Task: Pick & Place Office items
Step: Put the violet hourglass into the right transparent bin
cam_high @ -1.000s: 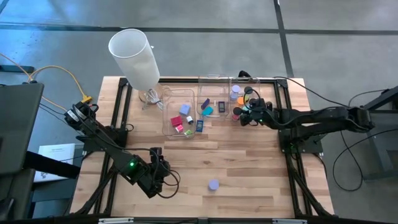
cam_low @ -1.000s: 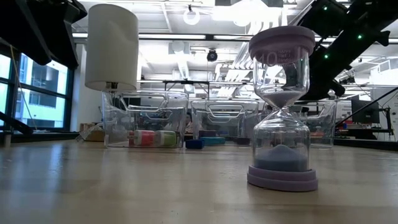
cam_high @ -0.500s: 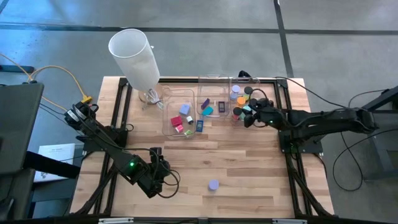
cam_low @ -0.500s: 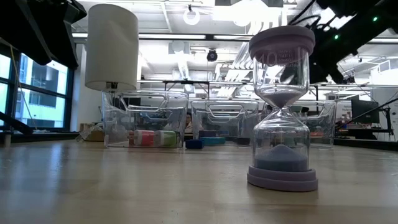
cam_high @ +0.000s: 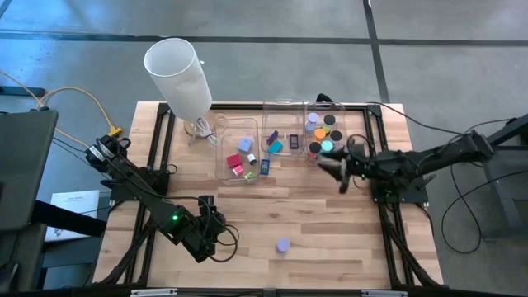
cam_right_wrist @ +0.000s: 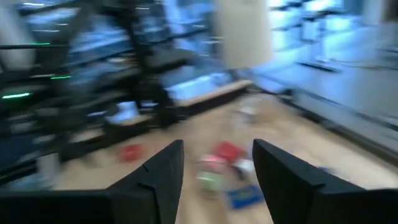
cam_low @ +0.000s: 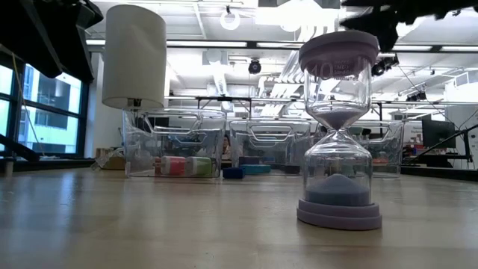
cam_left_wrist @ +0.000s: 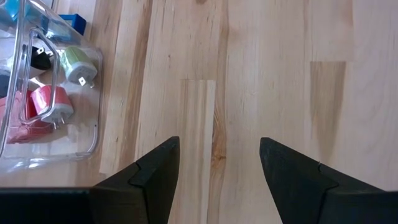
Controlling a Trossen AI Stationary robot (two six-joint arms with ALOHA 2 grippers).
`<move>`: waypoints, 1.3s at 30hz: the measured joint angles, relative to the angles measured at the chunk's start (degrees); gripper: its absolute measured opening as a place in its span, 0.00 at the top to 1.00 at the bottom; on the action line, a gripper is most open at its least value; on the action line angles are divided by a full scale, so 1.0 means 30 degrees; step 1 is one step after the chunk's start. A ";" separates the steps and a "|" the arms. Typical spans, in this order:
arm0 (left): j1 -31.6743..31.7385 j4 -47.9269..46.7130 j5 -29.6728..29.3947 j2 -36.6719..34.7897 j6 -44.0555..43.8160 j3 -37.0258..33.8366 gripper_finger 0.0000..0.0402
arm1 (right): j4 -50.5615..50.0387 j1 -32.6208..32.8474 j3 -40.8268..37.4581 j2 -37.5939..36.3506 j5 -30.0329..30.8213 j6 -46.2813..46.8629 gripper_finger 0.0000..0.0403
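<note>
The office items lie in three clear bins at the table's far side. Red, pink and lavender blocks (cam_high: 239,153) fill the left bin, blue and teal flat rectangles (cam_high: 276,146) the middle one, and round discs (cam_high: 322,132) the right one. A lavender sand timer (cam_high: 283,245) stands upright on its base on the bare wood (cam_low: 340,127). My right gripper (cam_high: 337,175) hovers open just near of the disc bin, holding nothing (cam_right_wrist: 214,152). My left gripper (cam_high: 216,235) waits open and low at the near left (cam_left_wrist: 217,146).
A tall white cylinder (cam_high: 180,76) stands at the far left corner beside the bins. Bare wood (cam_high: 330,223) stretches between the bins and the near edge. In the left wrist view a clear bin's corner (cam_left_wrist: 93,143) lies beside the fingers.
My right gripper has drawn back from over the disc bin toward the table's near edge and has risen. A teal disc now shows uncovered in that bin where the fingers were. The left arm and the sand timer have kept still.
</note>
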 joint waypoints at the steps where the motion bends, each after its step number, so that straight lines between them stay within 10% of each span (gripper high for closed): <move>1: 0.0000 0.0006 -0.0006 0.0000 -0.0077 0.0000 0.47 | 0.0315 0.0520 0.0000 0.0000 -0.0453 -0.0202 0.56; 14: -0.0030 0.0014 0.0007 0.0000 -0.1191 0.0000 0.47 | 0.2366 0.5879 -0.0007 0.4017 -0.3004 0.1232 0.57; 22: -0.0036 0.0007 0.0039 0.0000 -0.2418 0.0000 0.47 | 1.3756 0.8214 0.0000 1.0278 -0.2969 -0.4391 0.57; 27: -0.0051 0.0015 0.0036 0.0000 -0.2742 0.0000 0.47 | 1.7837 0.8530 0.0000 1.2833 -0.2347 -0.8245 0.57; 39: -0.0592 0.0135 -0.0504 0.0000 -0.2992 0.0000 0.47 | 1.8068 0.7518 0.0358 1.4258 -0.1681 -0.6756 0.50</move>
